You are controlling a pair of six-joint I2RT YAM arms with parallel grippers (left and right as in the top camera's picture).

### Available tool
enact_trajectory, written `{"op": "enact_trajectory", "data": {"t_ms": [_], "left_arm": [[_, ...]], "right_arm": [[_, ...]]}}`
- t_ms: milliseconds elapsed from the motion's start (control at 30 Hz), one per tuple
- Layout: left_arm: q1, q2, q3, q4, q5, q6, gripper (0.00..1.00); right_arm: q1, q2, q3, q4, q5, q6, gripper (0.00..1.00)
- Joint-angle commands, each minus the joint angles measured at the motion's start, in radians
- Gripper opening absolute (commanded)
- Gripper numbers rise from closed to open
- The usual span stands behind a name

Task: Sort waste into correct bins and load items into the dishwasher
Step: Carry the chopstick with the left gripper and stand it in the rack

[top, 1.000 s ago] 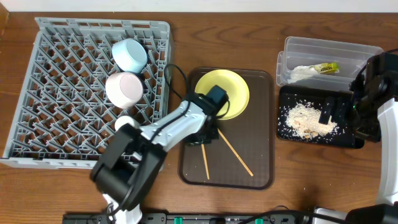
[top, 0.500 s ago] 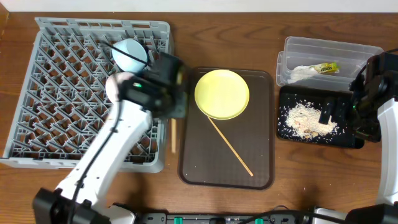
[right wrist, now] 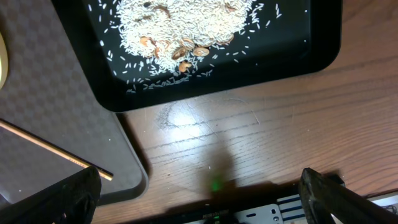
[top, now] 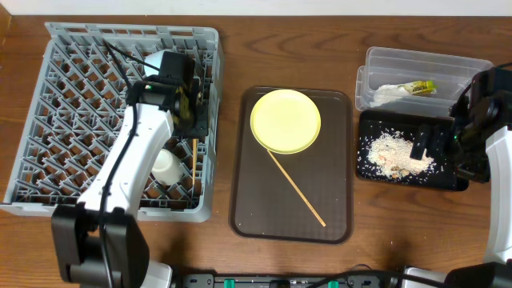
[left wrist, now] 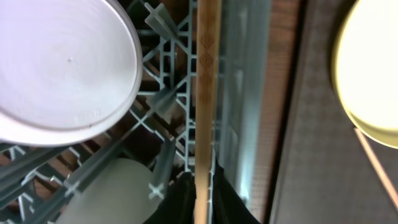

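Left wrist: left gripper point(left wrist: 202, 194) clamped on chopstick point(left wrist: 205, 93), over rack point(top: 48, 120) by its right wall, near cup point(left wrist: 106, 193). Second chopstick point(top: 296, 188) on brown tray point(top: 336, 216), by plate point(top: 285, 120). Right gripper point(right wrist: 196, 193) spread wide beside black tray point(right wrist: 311, 56).

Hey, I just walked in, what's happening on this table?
The left gripper holds one chopstick over the right edge of the rack, near a bowl and a cup already loaded. The other chopstick and the yellow plate lie on the brown tray. The right gripper hangs open near the black tray of crumbs. The wrapper sits in the clear tub.
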Motion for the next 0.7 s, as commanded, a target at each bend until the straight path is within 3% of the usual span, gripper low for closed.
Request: {"op": "enact_trajectory", "data": {"t_ms": [0,67,200,400,667], "left_arm": [[0.005,0.012,0.008,0.003,0.0,0.016,0.28],[0.005,0.004,0.011,0.003,0.008,0.015,0.43],[0.001,-0.02,0.016,-0.008,0.122,-0.029,0.55],[-0.1,-0.03,0.008,-0.047,0.238,-0.269,0.58],[-0.347,0.01,-0.011,-0.034,0.096,-0.607,0.66]], "right_arm": [[-0.005,-0.016,0.015,-0.001,0.006,0.01,0.99],[-0.005,-0.016,0.016,-0.001,0.006,0.01,0.99],[-0.005,-0.016,0.015,-0.001,0.006,0.01,0.99],[-0.005,-0.016,0.016,0.0,0.006,0.01,0.99],[-0.005,-0.016,0.015,-0.001,0.006,0.01,0.99]]}}
